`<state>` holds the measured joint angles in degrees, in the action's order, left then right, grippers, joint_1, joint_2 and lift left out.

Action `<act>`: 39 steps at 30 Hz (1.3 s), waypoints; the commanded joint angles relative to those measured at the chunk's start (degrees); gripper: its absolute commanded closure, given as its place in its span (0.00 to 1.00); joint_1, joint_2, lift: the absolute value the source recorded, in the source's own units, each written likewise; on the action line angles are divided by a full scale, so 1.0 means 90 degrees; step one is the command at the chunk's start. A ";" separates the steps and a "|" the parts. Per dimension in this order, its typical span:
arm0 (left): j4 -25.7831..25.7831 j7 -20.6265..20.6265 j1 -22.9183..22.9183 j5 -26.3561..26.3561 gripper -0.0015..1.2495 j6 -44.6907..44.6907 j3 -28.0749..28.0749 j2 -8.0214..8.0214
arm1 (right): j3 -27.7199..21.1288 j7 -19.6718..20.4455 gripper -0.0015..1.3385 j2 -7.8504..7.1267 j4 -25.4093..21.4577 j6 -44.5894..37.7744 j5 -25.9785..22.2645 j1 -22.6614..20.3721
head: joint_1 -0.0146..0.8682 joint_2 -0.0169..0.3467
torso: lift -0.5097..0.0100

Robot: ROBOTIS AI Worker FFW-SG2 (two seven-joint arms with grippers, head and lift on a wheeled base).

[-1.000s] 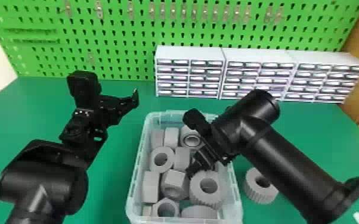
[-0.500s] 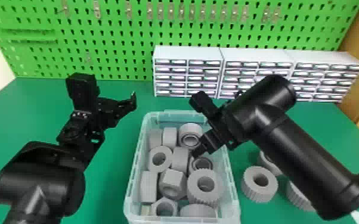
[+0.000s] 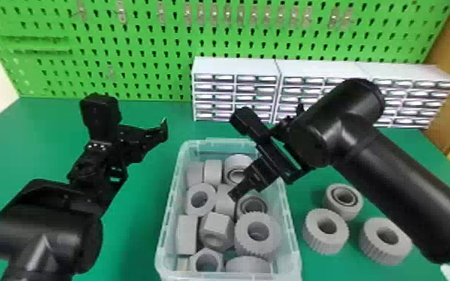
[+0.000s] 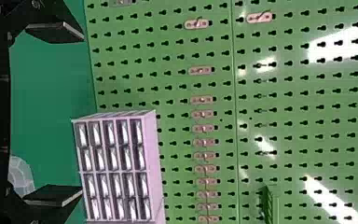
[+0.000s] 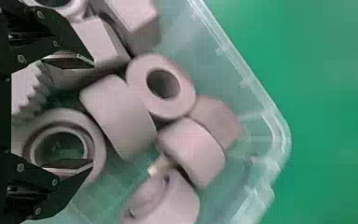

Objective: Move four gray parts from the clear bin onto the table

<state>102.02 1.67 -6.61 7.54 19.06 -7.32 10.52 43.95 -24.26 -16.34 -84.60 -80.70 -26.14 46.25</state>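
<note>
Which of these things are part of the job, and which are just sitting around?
Part of the job:
- bin
- gray parts inside it
- three gray parts on the table
- right arm, jaws open over the bin

Probably just around:
- drawers
- pegboard and its hooks
- left arm, beside the bin

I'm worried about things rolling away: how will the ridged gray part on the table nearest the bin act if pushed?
The ridged gray part lies flat on the table, so it would likely slide, not roll. Its ridged side should offer grip; its crisp shape suggests stiffness.
</note>
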 commanded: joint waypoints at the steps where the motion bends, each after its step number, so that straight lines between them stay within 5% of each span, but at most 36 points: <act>1: 0.0042 0.0000 0.0041 -0.0017 0.11 0.0041 0.0061 0.0004 | 0.0136 0.0000 0.38 -0.0148 -0.0180 -0.0262 -0.0142 -0.0003 | 0.79 0.12 | 0.89; 10: 0.0042 0.0000 -0.0086 -0.0047 0.11 0.0089 0.0071 0.0023 | 0.0507 0.0000 0.38 -0.0363 -0.0180 -0.0399 -0.0455 0.0154 | 0.79 0.12 | 0.89; 39: 0.0042 0.0000 -0.0105 -0.0076 0.11 0.0236 0.0149 0.0023 | 0.1444 0.0000 0.37 -0.0548 -0.0131 0.0021 -0.1129 0.0798 | 0.79 0.12 | 0.89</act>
<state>102.39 1.67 -7.60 6.85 21.03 -5.99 10.72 56.25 -24.26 -21.20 -85.87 -80.58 -35.68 53.11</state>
